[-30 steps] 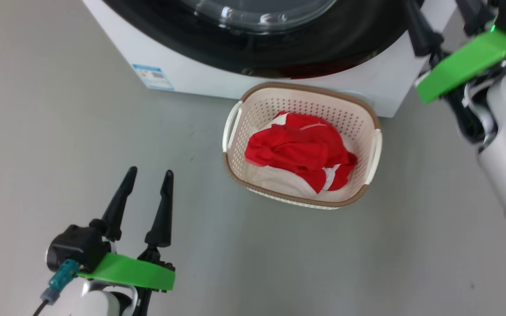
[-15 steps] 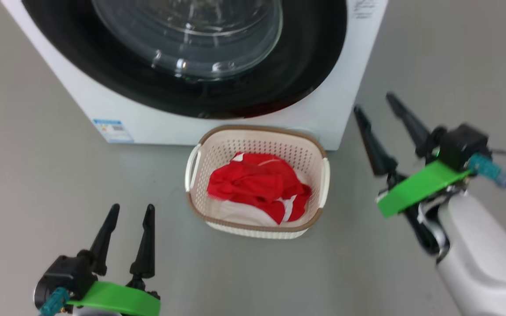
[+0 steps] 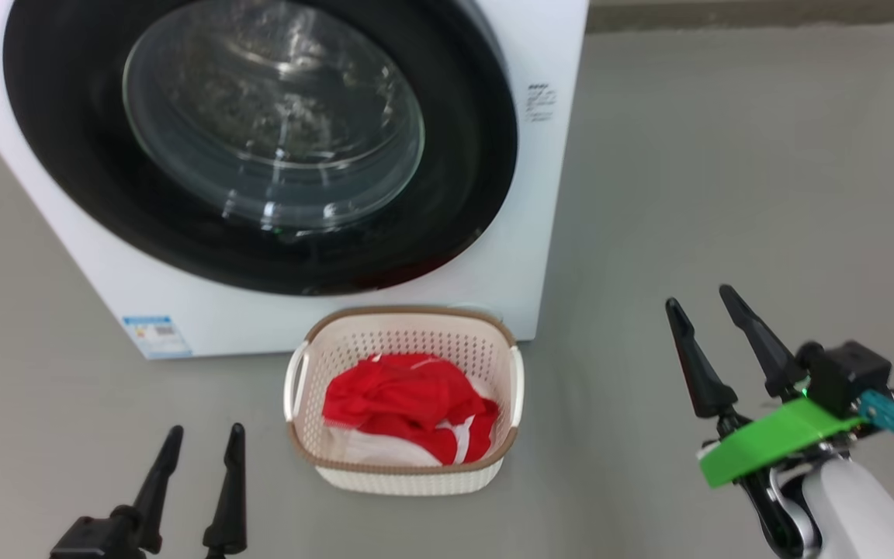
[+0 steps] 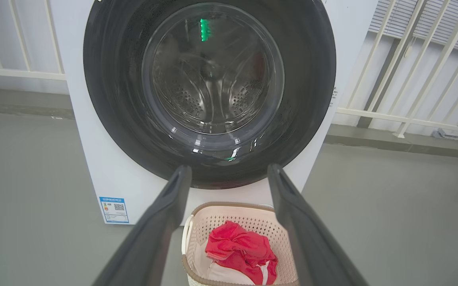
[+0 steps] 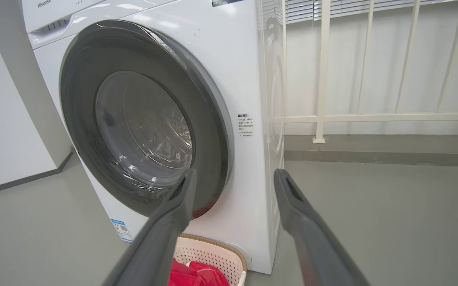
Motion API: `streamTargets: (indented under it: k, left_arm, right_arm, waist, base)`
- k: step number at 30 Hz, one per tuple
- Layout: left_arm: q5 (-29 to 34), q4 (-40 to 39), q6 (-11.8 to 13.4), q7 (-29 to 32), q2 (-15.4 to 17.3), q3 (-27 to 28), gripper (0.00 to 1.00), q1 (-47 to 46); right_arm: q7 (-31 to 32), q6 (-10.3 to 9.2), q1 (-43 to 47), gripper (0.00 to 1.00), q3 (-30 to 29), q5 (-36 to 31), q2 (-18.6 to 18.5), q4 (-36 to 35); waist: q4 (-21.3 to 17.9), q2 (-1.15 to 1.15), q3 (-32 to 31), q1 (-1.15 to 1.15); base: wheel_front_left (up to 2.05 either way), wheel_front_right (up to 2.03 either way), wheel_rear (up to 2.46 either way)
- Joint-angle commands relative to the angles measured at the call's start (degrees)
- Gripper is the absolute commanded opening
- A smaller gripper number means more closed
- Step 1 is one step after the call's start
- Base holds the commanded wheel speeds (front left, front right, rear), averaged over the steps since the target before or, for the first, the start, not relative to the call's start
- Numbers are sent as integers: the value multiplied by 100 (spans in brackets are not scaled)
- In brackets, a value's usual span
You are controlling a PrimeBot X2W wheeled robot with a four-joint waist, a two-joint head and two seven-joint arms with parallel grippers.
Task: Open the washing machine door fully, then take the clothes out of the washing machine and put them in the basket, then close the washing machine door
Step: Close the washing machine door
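Left fingers (image 3: 230, 489) spread, empty, pointing at washing machine (image 3: 528, 233); wrist (image 3: 90, 543) half cut off. Right fingers (image 3: 695, 365) spread, empty, pale forearm (image 3: 858, 512) rising behind. Clothes (image 3: 393, 404) heaped in basket (image 3: 408, 483) on floor (image 3: 726, 155), just before machine. Washing machine door (image 3: 74, 178) shut; drum (image 4: 213, 91) behind it murky.

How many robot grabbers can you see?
2. The left gripper is lower left of the basket; the right gripper is off to the basket's right. Both are open and empty.
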Motion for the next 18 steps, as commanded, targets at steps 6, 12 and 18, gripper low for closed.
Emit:
streamTargets:
  k: [6,12,18]
  left_arm:
    - [153,-264,-32,-51,95,431,100,166]
    - [281,-366,-32,-51,103,565,100,380]
    - [298,-436,-32,-51,90,705,100,582]
  right_arm:
    - [-36,-6,617,100,-327,-284,121,-703]
    - [-36,-6,1139,100,-634,-390,147,-1179]
    - [-36,-6,1551,100,-834,-420,198,-1480]
  waist:
    - [-257,0,-385,0]
    - [-238,0,-480,0]
    - [-218,0,-511,0]
  base:
    - [0,0,0]
    - [0,0,0]
    - [0,0,0]
